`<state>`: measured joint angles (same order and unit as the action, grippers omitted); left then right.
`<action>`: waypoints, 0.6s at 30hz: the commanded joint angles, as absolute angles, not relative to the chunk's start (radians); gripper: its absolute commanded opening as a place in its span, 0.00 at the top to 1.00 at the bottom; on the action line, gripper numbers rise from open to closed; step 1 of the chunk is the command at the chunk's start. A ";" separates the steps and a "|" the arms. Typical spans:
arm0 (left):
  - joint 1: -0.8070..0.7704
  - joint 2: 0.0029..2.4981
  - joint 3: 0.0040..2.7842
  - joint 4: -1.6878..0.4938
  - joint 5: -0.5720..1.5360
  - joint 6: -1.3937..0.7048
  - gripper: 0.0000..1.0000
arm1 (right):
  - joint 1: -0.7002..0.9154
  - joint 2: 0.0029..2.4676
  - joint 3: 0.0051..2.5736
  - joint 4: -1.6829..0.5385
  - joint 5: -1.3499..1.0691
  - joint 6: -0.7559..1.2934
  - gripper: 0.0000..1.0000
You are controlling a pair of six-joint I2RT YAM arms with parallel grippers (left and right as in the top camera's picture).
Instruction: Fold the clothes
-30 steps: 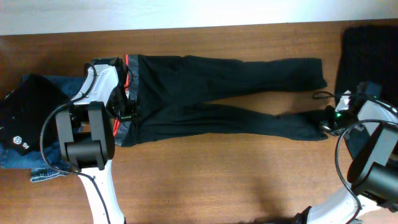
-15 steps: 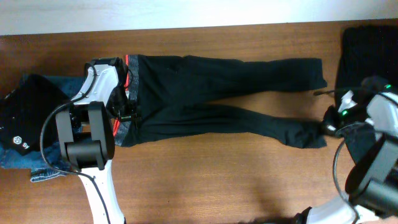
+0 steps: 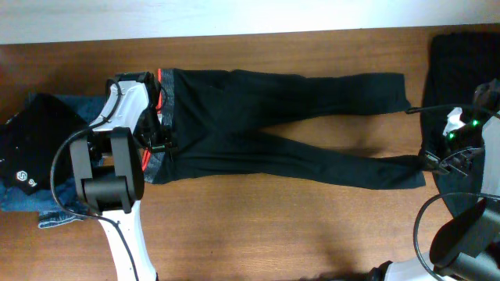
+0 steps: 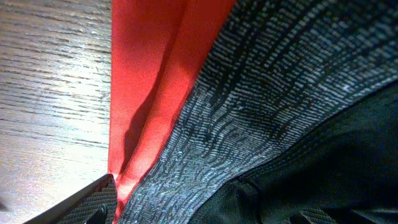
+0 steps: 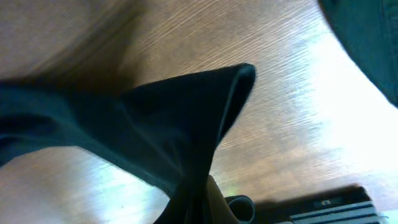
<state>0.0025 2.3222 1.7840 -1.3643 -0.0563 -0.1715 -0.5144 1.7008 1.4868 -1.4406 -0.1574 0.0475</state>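
Across the middle of the desk (image 3: 281, 234) lie the black trousers (image 3: 258, 117), spread flat lengthwise. Their waistband (image 3: 162, 117) (red-orange strip plus grey knit) is toward the left edge and both legs run out toward the right edge. The far leg ends free on the wood near the back right. The near leg is drawn out straight, and its cuff (image 5: 186, 124) is lifted off the surface. The right gripper (image 3: 430, 161) is clamped tight on that cuff, close to the right edge. In the right wrist view, dark fabric bunches down into the fingers at the bottom of the frame, with wood grain behind it. The left gripper (image 3: 160, 144) sits over the near part of the waistband with its jaws spread wide. The left wrist view is filled by the red and grey band, with one finger (image 4: 87, 208) low by the wood, just beside the red edge (can't tell if any cloth is caught). Blue jeans (image 3: 55, 211) lie at the left edge toward the front, partly under a black garment (image 3: 35, 144) with a small white logo; both are left of the waistband. A dark knit garment (image 3: 461, 62) fills the back right corner, and the right arm reaches over its near part.
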 commanded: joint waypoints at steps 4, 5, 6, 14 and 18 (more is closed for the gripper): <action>0.009 2.375 1.763 -1.298 -0.091 -0.191 0.17 | -0.519 1.703 1.498 -1.511 -0.009 0.090 0.96; 0.009 2.375 1.763 -1.298 -0.091 -0.192 0.17 | -0.519 1.703 1.498 -1.524 0.002 0.090 0.96; 0.009 2.375 1.763 -1.298 -0.091 -0.192 0.17 | -0.519 1.703 1.498 -1.534 0.013 0.090 0.96; 0.009 2.375 1.763 -1.298 -0.091 -0.192 0.17 | -0.519 1.707 1.498 -1.482 0.013 0.091 0.94; 0.009 2.375 1.763 -1.303 -0.091 -0.192 0.17 | -0.519 1.721 1.497 -1.438 0.013 0.110 0.93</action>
